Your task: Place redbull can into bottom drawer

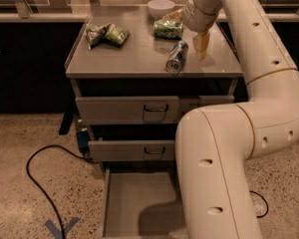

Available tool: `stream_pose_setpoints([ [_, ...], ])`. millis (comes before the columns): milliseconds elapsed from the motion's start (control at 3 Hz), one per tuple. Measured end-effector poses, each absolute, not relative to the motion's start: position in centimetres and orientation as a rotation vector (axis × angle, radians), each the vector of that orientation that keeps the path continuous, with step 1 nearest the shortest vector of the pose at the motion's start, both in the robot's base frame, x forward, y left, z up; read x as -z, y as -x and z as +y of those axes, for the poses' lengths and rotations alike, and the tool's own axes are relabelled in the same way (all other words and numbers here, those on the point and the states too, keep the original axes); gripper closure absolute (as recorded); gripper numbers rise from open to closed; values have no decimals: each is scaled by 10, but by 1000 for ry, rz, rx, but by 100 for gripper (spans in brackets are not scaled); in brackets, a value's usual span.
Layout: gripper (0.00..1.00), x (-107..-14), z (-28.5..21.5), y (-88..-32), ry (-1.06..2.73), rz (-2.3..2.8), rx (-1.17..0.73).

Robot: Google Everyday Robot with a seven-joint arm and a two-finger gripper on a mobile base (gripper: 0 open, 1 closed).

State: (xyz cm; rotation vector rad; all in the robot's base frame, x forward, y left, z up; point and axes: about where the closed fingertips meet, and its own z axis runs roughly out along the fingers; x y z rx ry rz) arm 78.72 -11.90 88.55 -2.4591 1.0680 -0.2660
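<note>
A: The white robot arm [224,148] fills the right side, rising from the bottom edge, bending at the right and reaching over the grey cabinet [139,54]. What's it covering?

B: Plenty. It stands in front of the right part of the bottom drawer [134,203], which is pulled out at floor level with its flat floor bare. It also hides the right ends of the two closed drawers above, the upper drawer [124,109] and the middle drawer [124,151].

A: And on the speckled floor?

B: A black cable [32,176] loops left of the cabinet, and a blue tape mark [62,228] sits near the bottom edge.

A: Up to the cabinet top now.

B: One green snack bag [107,34] lies toward the back left corner. A second snack bag [168,28] sits right of centre near the back edge, with a white bowl [161,6] behind it.

A: And the redbull can [177,57]?

B: It's lying on its side near the front edge, right of the middle. Its long axis runs roughly front to back, angled slightly, and the shiny silver end faces the front edge.

A: Where's the gripper [202,46]?

B: It points down over the top just to the can's right, beside it rather than around it. Its grip stands fully open.
</note>
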Motion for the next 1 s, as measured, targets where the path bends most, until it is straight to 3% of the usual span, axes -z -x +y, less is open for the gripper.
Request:
stream_pose_setpoints([
  [1000,0,-861,-112,-788,2630,972,275],
])
